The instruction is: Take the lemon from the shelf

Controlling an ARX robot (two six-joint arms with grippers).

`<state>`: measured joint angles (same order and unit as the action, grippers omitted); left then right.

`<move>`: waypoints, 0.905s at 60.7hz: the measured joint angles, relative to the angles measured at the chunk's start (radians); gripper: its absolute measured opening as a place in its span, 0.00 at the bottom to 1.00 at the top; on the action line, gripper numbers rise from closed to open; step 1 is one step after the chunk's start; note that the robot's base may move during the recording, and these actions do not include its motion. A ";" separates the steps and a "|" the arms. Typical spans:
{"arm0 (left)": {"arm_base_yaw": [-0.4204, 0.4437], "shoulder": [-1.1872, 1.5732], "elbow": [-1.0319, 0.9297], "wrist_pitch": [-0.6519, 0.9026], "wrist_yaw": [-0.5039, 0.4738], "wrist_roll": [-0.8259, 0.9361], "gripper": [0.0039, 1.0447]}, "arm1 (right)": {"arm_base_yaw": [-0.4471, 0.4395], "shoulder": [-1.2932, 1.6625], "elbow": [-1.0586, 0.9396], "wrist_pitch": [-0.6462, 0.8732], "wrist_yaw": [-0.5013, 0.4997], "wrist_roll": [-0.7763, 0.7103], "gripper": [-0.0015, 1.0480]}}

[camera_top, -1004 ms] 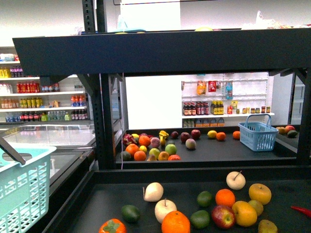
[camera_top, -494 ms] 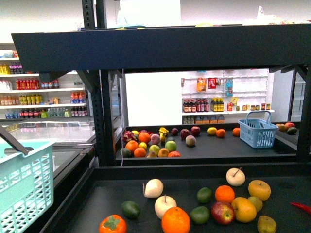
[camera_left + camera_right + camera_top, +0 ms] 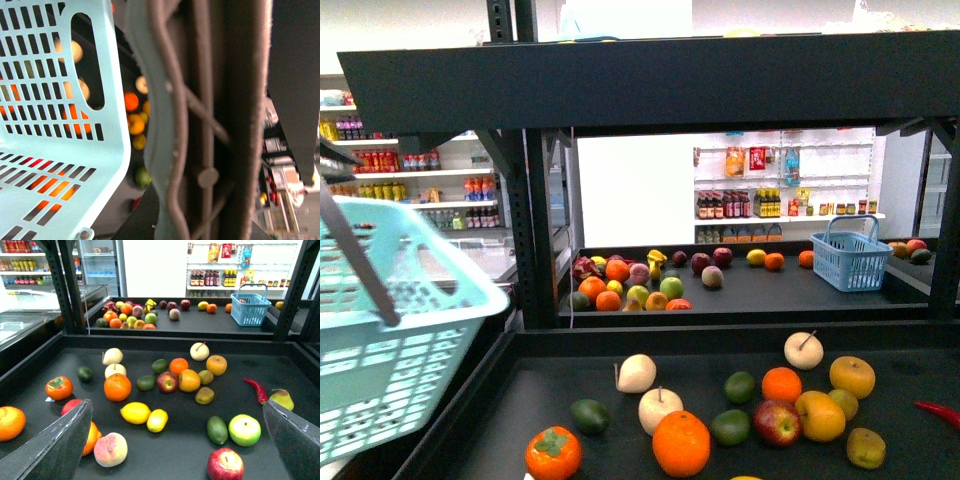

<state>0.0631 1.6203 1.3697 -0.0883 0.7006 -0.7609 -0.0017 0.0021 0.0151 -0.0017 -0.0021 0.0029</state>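
Yellow lemon [image 3: 135, 413] lying on the dark lower tray of the shelf [image 3: 185, 442], among loose fruit. Just beside it, a smaller long yellow fruit [image 3: 157, 420]; an orange [image 3: 117, 387] a little further back on the tray, a peach [image 3: 110, 449] nearer the front edge. Right fingers [image 3: 57, 442] spread wide, holding nothing, hanging over the near part of the tray, the lemon ahead in the gap between them and well apart from both. Teal basket [image 3: 390, 330] tilted at the left of the front view, outside the tray, grey handle [image 3: 360, 262] slanting up across it. Left fingers [image 3: 245, 125] dark and blurred, clamped on the teal basket. Second tray behind, with more fruit and a blue basket [image 3: 850, 262].
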 joint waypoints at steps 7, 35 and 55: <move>-0.101 -0.003 -0.034 0.027 0.001 0.009 0.11 | 0.000 0.000 0.000 0.000 0.000 0.000 0.98; -0.436 0.150 0.017 0.100 -0.038 0.031 0.11 | 0.000 0.000 0.000 0.000 0.000 0.000 0.98; -0.470 0.212 0.087 0.062 -0.121 0.059 0.11 | 0.057 0.063 0.001 0.029 0.242 -0.046 0.98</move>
<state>-0.4072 1.8320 1.4563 -0.0261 0.5793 -0.7017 0.0555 0.0650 0.0158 0.0277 0.2398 -0.0433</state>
